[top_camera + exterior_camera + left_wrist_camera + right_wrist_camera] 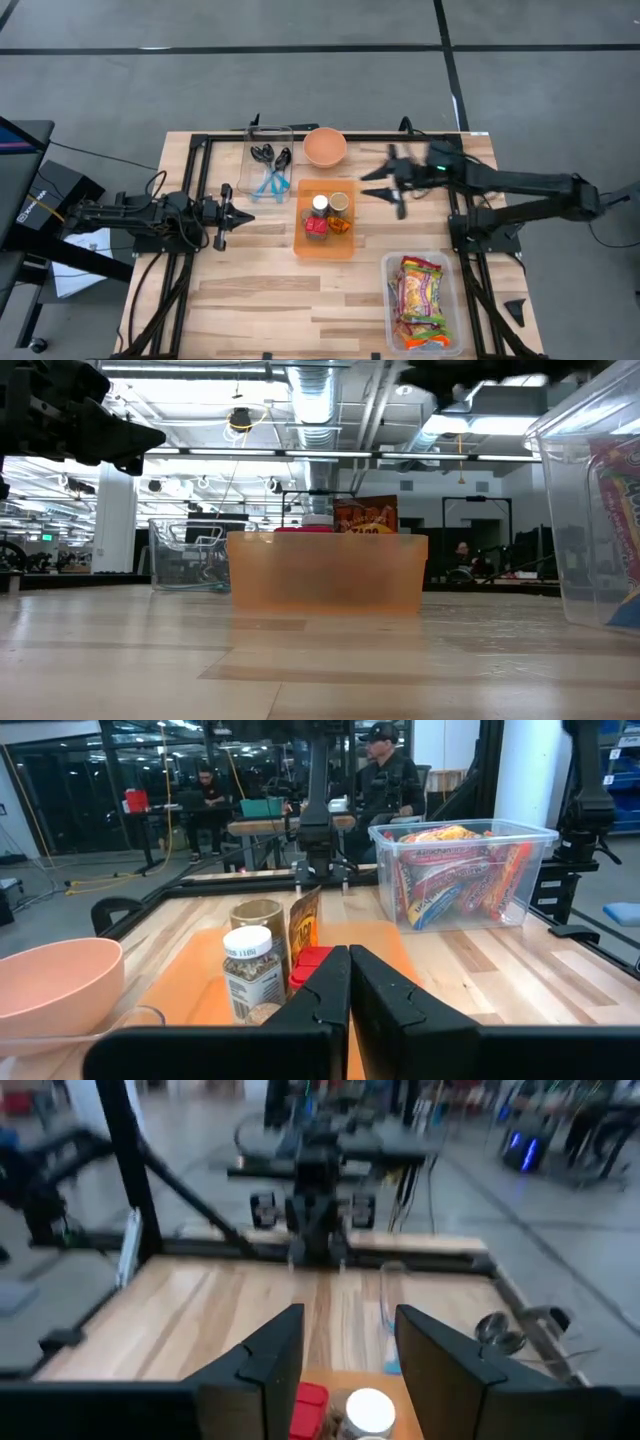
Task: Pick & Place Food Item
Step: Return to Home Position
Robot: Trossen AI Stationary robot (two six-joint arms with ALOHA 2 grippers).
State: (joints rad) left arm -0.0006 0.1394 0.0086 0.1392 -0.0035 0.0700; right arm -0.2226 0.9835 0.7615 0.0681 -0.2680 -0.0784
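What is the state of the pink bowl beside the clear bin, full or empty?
Empty. The high view looks straight into the bowl and shows only its bare pink inside.

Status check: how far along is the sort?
Sorting looks done: blue spoons in the transparent bin, seasoning pack in the orange bin. Nothing in hand: left gripper shut empty, right gripper open above the table. Left: likely just parking the right arm.
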